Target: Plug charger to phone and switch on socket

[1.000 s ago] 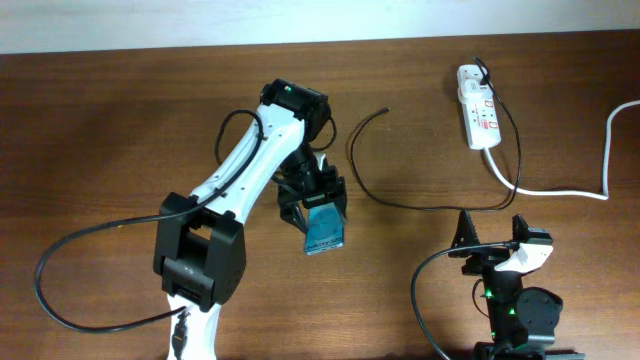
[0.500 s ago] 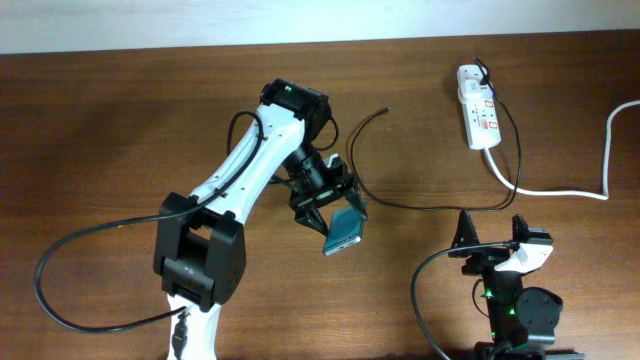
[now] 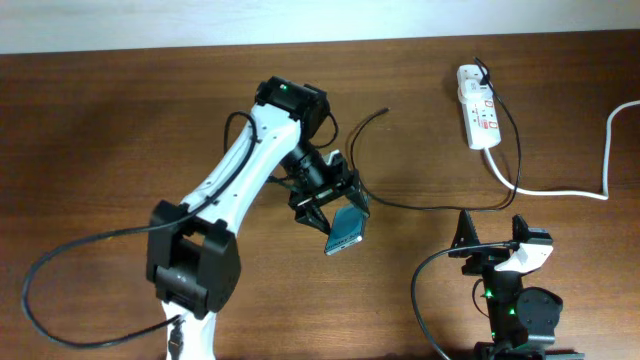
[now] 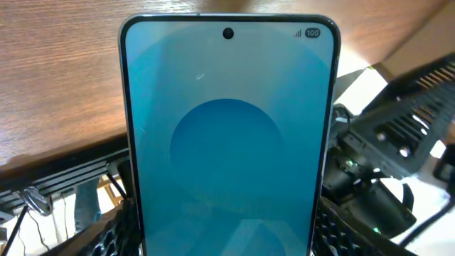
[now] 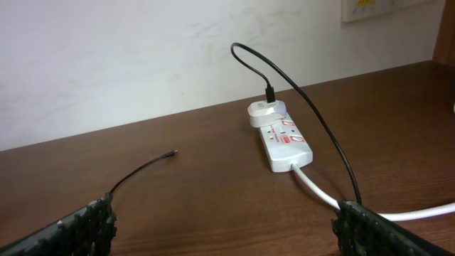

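Fingers (image 5: 71, 231) of the right gripper (image 3: 491, 232) stand spread wide with nothing between them. This gripper is parked at about 5 o'clock on the table (image 3: 120, 120), nearest the robot.

A little farther out, close to the middle of the wood, the left gripper (image 3: 335, 212) has its fingers (image 4: 110, 238) pinching the phone (image 3: 346, 230) by its long edges. From the left wrist the cyan screen fills the view, with the camera hole at the end away from the pads. Overhead, the phone sits tilted, its free end pointing between 6 and 7 o'clock.

Beyond that, at 1 o'clock from the phone, the plug tip (image 3: 387, 110) of the charger (image 3: 352, 150) lies loose on the wood, well apart from the phone. Its black cable bends down near the phone and then runs off to the right.

Farthest, at 2 o'clock, the socket (image 3: 478, 118) lies flat. The charger's other end is seated in a white adapter (image 5: 266, 110) on its far end. The thick white cord (image 3: 560, 192) leaves its near end toward 3 o'clock.

As I judge it, only the hold on the phone is secured. The tip is not yet in the phone, so tip and phone must first be brought together. Then the switch needs pressing; its red rockers are too small to read as on or off.
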You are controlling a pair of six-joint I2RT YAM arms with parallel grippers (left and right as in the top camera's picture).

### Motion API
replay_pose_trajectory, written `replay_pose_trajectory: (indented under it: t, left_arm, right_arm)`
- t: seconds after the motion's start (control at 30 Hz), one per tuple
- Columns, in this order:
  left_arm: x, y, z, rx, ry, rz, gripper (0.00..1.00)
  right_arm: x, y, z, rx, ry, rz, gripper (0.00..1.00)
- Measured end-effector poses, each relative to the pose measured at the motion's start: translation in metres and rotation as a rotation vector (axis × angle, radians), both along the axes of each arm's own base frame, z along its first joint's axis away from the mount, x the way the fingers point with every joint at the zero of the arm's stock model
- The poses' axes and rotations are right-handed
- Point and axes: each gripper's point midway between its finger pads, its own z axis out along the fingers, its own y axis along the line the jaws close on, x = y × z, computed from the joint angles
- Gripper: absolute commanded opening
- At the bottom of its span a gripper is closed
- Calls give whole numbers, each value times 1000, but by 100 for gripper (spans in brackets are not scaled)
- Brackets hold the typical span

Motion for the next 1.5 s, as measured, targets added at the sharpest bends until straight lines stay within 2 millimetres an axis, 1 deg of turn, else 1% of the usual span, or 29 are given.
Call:
replay_pose_trajectory:
  t: [0.1, 0.23, 0.4, 0.47, 0.53, 0.83, 1.03, 1.33, 1.5]
  left_arm:
    - [-3, 2, 19, -29, -52, 0, 43]
    - [-7, 4, 36, -53, -97, 0, 41]
    - [-7, 4, 38, -56, -103, 1, 42]
    - [-7, 5, 37, -48, -108, -1, 42]
    - [-5, 10, 32, -11, -128, -11, 41]
    - [9, 43, 8, 205, -246, -69, 38]
    - [17, 50, 2, 226, -318, -125, 37]
    - [25, 50, 0, 232, -355, -125, 37]
    - [29, 53, -2, 253, -380, -129, 36]
  right_arm:
    - [0, 0, 0, 0, 0, 0, 98]
    - [0, 0, 0, 0, 0, 0, 98]
    - [0, 0, 0, -1, 0, 0, 99]
    - [0, 0, 0, -1, 0, 0, 98]
    - [0, 0, 0, -1, 0, 0, 98]
    - [0, 0, 0, 0, 0, 0, 98]
    - [0, 0, 0, 0, 0, 0, 98]
    - [0, 0, 0, 0, 0, 0, 98]
    - [0, 2, 0, 3, -1, 12, 98]
